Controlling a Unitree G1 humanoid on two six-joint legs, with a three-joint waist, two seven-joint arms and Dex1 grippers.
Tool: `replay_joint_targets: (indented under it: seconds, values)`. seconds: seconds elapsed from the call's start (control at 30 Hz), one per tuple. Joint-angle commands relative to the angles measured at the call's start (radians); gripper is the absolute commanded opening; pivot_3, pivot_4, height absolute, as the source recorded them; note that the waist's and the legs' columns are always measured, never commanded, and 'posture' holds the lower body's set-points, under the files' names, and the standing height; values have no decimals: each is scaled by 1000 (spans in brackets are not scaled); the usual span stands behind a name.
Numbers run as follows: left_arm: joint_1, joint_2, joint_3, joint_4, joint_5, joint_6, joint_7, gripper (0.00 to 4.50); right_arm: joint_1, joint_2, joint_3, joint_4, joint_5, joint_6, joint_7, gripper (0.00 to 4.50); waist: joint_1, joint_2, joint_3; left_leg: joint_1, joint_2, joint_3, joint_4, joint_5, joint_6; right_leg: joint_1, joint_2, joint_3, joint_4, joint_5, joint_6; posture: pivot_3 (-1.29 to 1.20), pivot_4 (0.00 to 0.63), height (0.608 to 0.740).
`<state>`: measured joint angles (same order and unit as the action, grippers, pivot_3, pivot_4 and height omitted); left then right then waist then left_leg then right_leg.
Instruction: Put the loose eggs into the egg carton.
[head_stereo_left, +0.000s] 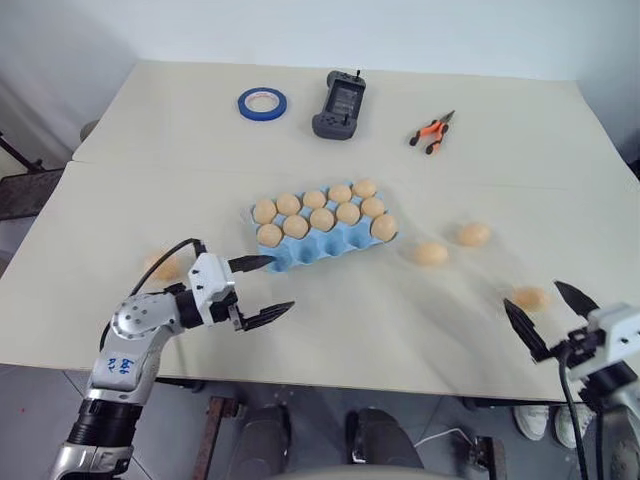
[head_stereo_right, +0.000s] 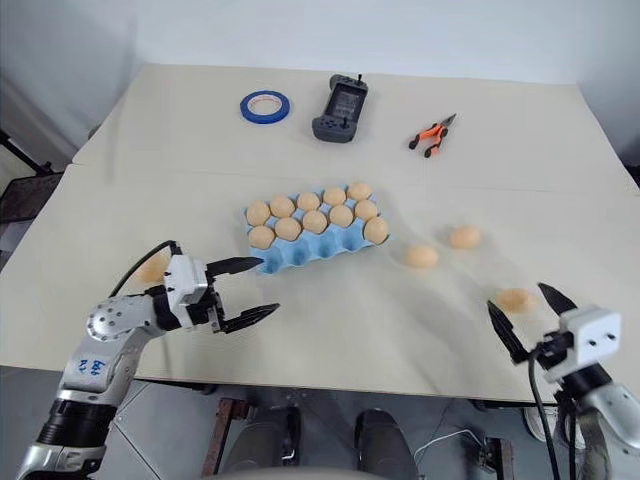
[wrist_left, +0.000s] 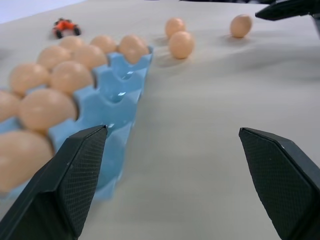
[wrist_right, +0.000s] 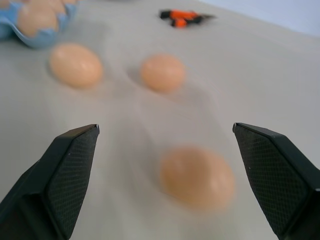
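Note:
The light blue egg carton (head_stereo_left: 330, 247) lies mid-table with several tan eggs in its two far rows; its near row of cups is bare but for one egg at the right end. Three loose eggs lie right of it (head_stereo_left: 431, 253), (head_stereo_left: 473, 234), (head_stereo_left: 530, 297). Another egg (head_stereo_left: 160, 266) sits at the left behind my left arm. My left gripper (head_stereo_left: 280, 284) is open and holds nothing, just in front of the carton's near left corner. My right gripper (head_stereo_right: 515, 294) is open near the table's front right, with the nearest loose egg (wrist_right: 197, 177) just ahead between its fingers, untouched.
At the far side lie a blue tape roll (head_stereo_left: 262, 101), a black handheld controller (head_stereo_left: 340, 105) and orange pliers (head_stereo_left: 432, 132). The table's front edge runs just under both grippers. A seam crosses the tabletop behind the carton.

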<state>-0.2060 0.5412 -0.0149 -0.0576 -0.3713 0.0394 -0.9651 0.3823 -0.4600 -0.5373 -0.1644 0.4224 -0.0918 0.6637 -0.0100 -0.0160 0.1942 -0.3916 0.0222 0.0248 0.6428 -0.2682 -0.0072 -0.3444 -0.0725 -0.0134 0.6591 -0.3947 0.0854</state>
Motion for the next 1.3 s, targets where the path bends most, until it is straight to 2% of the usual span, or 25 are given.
replay_joint_targets:
  seconds: [0.03,0.2,0.33,0.5,0.7,0.8,0.97,1.0,1.23,1.3]
  values:
    - [-40,-14,-20,13,-8,-5,-37,4500,43,24,-49,12,20,-64,7,4490,-1,0,0,5,0,1,-3,0,0,5,0,1,-2,0,0,0,150,740]
    - [-76,-27,-35,43,-6,-7,-74,4500,58,28,-20,17,10,-70,18,4490,-16,0,0,9,0,6,-10,1,1,5,-1,6,-5,0,1,0,150,740]
    - [-71,-22,-30,27,-43,18,-117,4500,-58,-60,17,102,-6,-25,66,4490,-28,0,0,9,0,9,-13,0,0,3,0,9,-7,1,1,0,150,740]
    - [-66,-12,-39,6,-53,20,-168,4500,-175,-164,57,257,-18,3,146,4490,-17,0,0,10,0,11,-13,0,1,3,0,10,-6,1,2,0,150,740]
    - [-62,-24,-35,-4,-44,-26,-188,4500,-321,-231,112,455,-47,-3,229,4490,-17,0,0,10,-1,12,-12,0,3,3,0,11,-8,2,5,0,150,740]
    - [-50,-31,-28,-11,-45,-42,-182,4500,-370,-233,131,515,-59,-27,255,3898,-19,0,0,10,-1,12,-12,0,3,3,0,11,-8,3,5,0,150,740]
    - [-20,-47,-15,-7,-46,-99,-178,4500,-417,-217,160,543,-64,-61,283,2198,-20,0,0,10,-1,12,-12,0,3,3,0,12,-8,3,5,0,150,740]
    - [-14,-50,-16,-3,-43,-109,-177,4500,-420,-213,169,538,-65,-64,287,1999,-19,0,0,10,-1,12,-12,0,3,3,0,12,-8,3,5,0,150,740]
    - [26,-58,27,16,-33,-157,-111,4500,-417,-199,232,407,-42,-45,318,1803,-21,0,0,10,-1,12,-12,0,3,3,0,12,-8,3,6,0,150,740]
    - [51,-53,69,14,-41,-146,-68,4500,-422,-192,270,299,-10,12,331,1803,-22,0,0,10,-1,12,-12,0,3,3,0,12,-8,3,6,0,150,740]
